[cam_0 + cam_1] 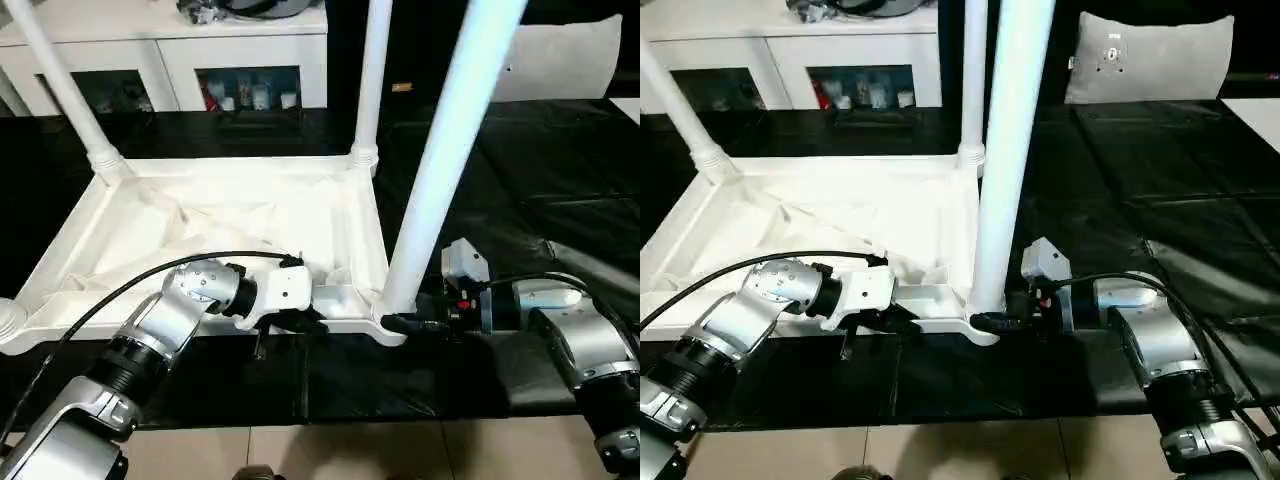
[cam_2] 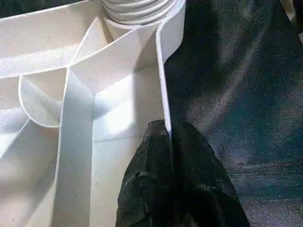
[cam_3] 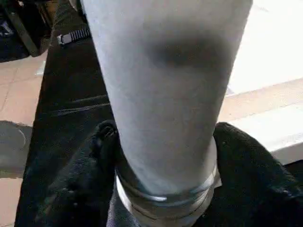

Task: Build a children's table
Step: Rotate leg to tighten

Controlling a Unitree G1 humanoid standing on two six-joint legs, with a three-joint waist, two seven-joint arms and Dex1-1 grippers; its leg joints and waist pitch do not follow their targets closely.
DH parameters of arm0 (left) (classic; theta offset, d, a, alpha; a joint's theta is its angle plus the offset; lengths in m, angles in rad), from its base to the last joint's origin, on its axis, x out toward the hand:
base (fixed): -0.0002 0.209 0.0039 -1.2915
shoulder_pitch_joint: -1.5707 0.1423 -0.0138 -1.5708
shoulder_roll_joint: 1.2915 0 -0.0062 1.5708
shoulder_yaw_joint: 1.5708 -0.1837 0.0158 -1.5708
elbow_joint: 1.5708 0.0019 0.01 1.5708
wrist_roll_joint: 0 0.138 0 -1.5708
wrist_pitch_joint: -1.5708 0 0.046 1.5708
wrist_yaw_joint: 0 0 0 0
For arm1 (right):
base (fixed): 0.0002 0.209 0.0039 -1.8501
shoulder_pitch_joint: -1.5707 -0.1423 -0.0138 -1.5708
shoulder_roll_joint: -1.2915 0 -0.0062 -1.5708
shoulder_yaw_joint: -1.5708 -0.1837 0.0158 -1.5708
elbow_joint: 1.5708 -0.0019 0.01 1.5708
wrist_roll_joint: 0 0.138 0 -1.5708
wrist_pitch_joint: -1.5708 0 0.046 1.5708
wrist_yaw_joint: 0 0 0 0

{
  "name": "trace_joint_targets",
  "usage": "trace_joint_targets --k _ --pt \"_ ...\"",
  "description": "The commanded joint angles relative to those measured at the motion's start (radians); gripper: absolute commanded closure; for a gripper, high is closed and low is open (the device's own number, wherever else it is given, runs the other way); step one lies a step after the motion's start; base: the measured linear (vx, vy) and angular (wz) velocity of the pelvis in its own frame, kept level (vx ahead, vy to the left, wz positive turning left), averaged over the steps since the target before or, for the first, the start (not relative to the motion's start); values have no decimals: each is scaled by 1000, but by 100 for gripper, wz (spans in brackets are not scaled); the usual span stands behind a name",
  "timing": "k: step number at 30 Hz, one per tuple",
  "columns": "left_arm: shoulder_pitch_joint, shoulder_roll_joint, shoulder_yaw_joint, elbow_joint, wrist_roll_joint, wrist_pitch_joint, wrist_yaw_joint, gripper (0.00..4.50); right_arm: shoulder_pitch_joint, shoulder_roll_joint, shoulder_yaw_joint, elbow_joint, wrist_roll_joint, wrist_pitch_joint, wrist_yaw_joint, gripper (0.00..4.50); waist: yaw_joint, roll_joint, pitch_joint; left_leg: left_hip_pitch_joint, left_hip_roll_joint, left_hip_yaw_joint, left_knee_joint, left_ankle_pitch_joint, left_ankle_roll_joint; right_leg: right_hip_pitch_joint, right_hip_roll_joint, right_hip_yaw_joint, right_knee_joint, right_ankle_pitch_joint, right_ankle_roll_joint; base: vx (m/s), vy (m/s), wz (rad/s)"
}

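From the left eye, the children's table point(image 1: 230, 215) lies upside down on a black mat point(image 1: 560, 180), ribbed underside up, filling the middle and left of the scene. Legs stand up from its far corners at 11 point(image 1: 60, 85) and 12 o'clock point(image 1: 372, 80), and a third leg point(image 1: 440, 170) rises from the near corner at 5 o'clock. The left tool point(image 1: 300, 322) sits on the near rim at 6 o'clock. The right tool point(image 1: 400, 322) reaches in from 4 o'clock to the foot of the near leg. A white cabinet point(image 1: 240, 45) stands at 12 o'clock.

From the right eye, a white cushion point(image 1: 1150, 55) leans at 1 o'clock.

At the left wrist, the black fingers point(image 2: 151, 189) are pressed together on the table's thin rim wall.

At the right wrist, the fingers point(image 3: 75, 184) stand apart on either side of the near leg's base, just above its socket; whether they touch it I cannot tell.
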Motion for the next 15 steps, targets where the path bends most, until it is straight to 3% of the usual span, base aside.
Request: trace_joint_targets --k 1,5,10,13,14,15 --pt "2 -1 -48 2 28 -21 -50 450 -15 -6 15 4 8 16 25 172 -2 -19 -71 -9 48 2 -62 -29 117 65 -64 53 -56 -149 -235 0 0 0" --pt "9 -2 -44 0 17 -10 -50 450 -6 -6 18 4 18 36 43 179 5 -19 -75 -9 47 2 -59 -8 118 64 -63 53 -52 -133 -231 0 0 0" --pt "37 -29 -9 -52 -24 118 -10 450 27 37 -3 -48 54 140 -23 184 5 -23 -71 -10 49 3 -61 -14 112 64 -63 55 -52 -150 -231 0 0 0" --pt "47 -78 29 -86 -34 239 92 450 30 133 -26 -82 32 237 -232 184 -5 -23 -63 -11 46 2 -69 -46 79 63 -62 55 -64 -230 -202 0 0 0" --pt "42 -117 46 -86 -23 297 170 450 13 213 -63 -84 40 301 -371 184 -13 -22 -60 -9 42 0 -74 -83 52 64 -62 52 -73 -305 -177 0 0 0" --pt "42 -117 46 -86 -23 297 170 450 13 213 -63 -84 40 301 -371 184 -24 -25 -59 -8 38 -1 -78 -114 29 63 -62 50 -81 -373 -147 -61 -8 -4"
